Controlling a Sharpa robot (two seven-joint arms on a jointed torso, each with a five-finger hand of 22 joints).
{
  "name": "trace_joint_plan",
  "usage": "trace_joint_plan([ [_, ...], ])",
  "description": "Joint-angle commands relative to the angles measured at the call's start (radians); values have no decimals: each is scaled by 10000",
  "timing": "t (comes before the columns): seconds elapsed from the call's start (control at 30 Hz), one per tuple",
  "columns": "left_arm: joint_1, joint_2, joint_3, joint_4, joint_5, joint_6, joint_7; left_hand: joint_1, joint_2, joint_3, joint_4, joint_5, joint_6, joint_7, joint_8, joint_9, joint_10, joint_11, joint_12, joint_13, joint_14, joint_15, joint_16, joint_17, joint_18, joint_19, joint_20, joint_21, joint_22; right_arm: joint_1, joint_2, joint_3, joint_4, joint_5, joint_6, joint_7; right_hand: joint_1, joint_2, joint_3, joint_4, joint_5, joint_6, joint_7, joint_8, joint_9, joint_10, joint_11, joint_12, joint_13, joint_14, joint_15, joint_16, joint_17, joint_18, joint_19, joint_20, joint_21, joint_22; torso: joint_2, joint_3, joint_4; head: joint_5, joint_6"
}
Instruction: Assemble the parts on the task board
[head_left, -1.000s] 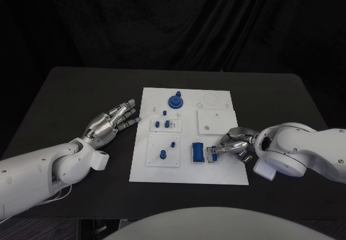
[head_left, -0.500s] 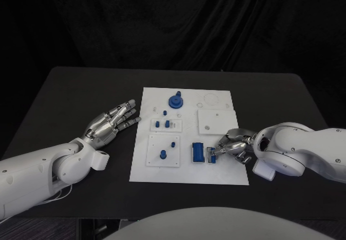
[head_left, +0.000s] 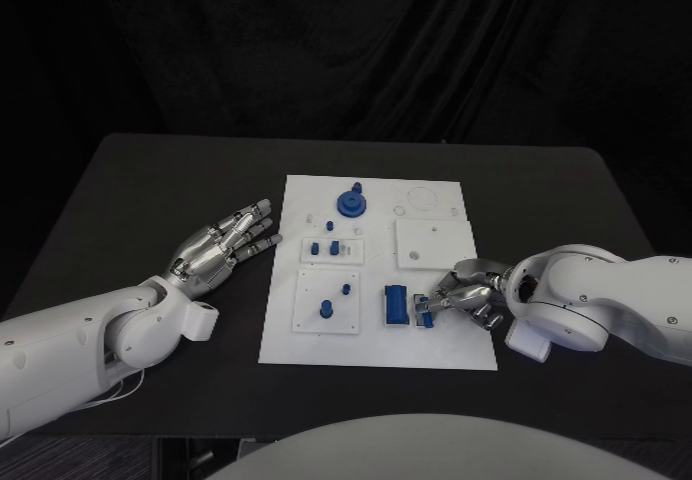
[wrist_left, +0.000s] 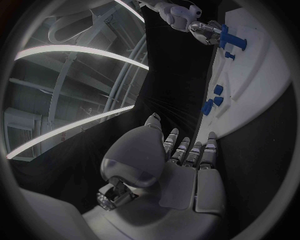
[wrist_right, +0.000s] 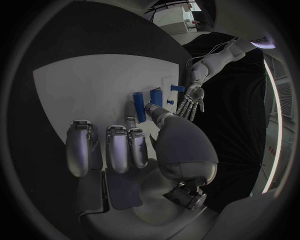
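The white task board lies in the middle of the black table. A long blue block lies on its near right part. Just right of the block, my right hand pinches a narrow blue part between thumb and a fingertip, low on the board. The right wrist view shows that part on the board beside the thumb, with the block beyond. My left hand is held open above the table left of the board, fingers spread, holding nothing.
A blue round knob stands at the board's far middle. Small blue pieces and pegs sit in white sub-plates on the left half. A blank white square plate lies just beyond my right hand.
My right hand has crept very slightly toward the blue block with the narrow part. The left arm has not moved.
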Motion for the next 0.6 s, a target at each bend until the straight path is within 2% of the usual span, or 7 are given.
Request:
trace_joint_plan([
  [0.03,-21,13,2,8,27,107,28,111,8,-3,-68,40,-9,36,-2,4,-4,75,47,8,37,67,43,14,83,34,3,55,-10,-26,-1,-2,21,20,75,-150,-194,-39,-241,134,-140,-67,43,-59,-31,1043,105,27,2629,757,102,32,1117,62,399,84,-63,2133,4,3,-6,26,-1],
  [0.23,-24,15,2,5,27,113,14,117,7,0,-77,49,-10,36,-2,4,-4,75,48,7,37,68,43,14,83,35,4,56,-10,-26,-17,-2,49,-264,-48,-62,-287,-30,-529,346,-428,-60,45,-20,-38,1043,112,27,2629,761,112,44,1144,64,395,99,-71,2131,10,4,-15,50,-1],
  [0.5,-30,14,2,3,27,121,-4,122,7,2,-85,57,-8,37,-1,4,-6,75,45,7,38,70,44,14,82,39,4,59,-5,-26,-71,-2,81,-371,-292,67,-349,78,-876,656,-649,-17,-20,327,126,1043,59,27,2629,768,71,62,1184,62,403,70,-56,2136,7,8,-6,62,-1],
  [0.6,-34,10,2,4,27,125,-12,122,7,2,-85,57,-8,37,-1,4,-6,75,45,7,38,70,44,14,82,39,4,59,-5,-26,-121,-2,110,-407,-369,154,-362,93,-910,696,-667,-31,-23,356,141,1043,56,27,2629,771,68,67,1199,63,400,67,-63,2134,9,9,-6,70,-1],
])
